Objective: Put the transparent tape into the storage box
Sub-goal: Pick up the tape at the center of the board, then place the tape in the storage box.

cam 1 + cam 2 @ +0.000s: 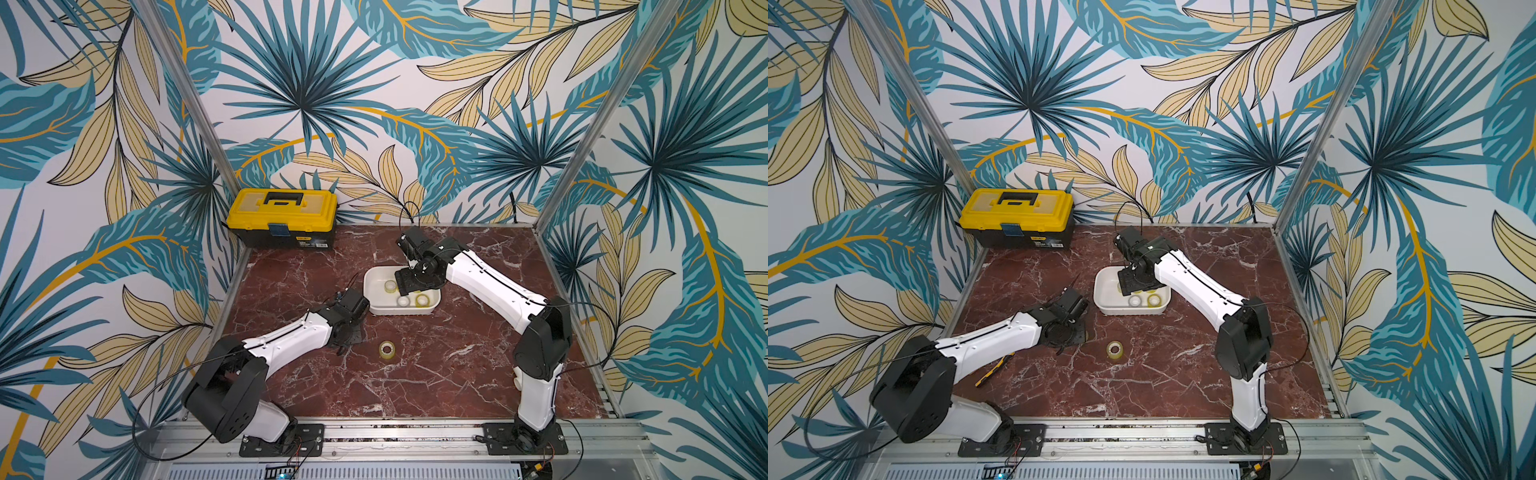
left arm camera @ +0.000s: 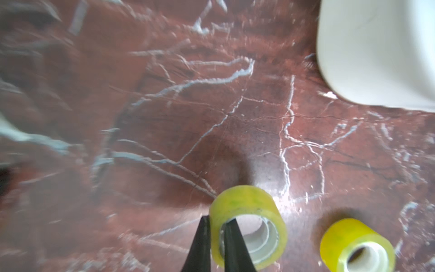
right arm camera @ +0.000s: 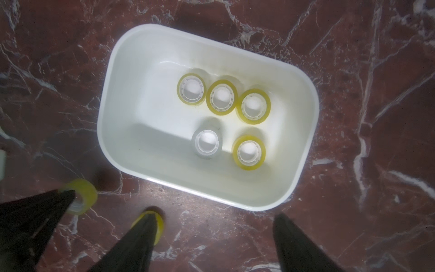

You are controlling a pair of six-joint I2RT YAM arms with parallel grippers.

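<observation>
Transparent tape, a small yellowish clear plastic roll: judged light, stiff, slick. Left gripper is clamped across its wall, a sound hold. Right gripper stands apart.

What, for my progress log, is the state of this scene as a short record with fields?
storage box: on the table, no lid, five rolls inside
inside: four yellowish rolls, one greyer roll, all core-up
outside: held roll and loose roll, side by side
left gripper: shut on the held roll, one finger inside its core
right gripper: open, empty, above the storage box
toolbox: closed, back left
</observation>
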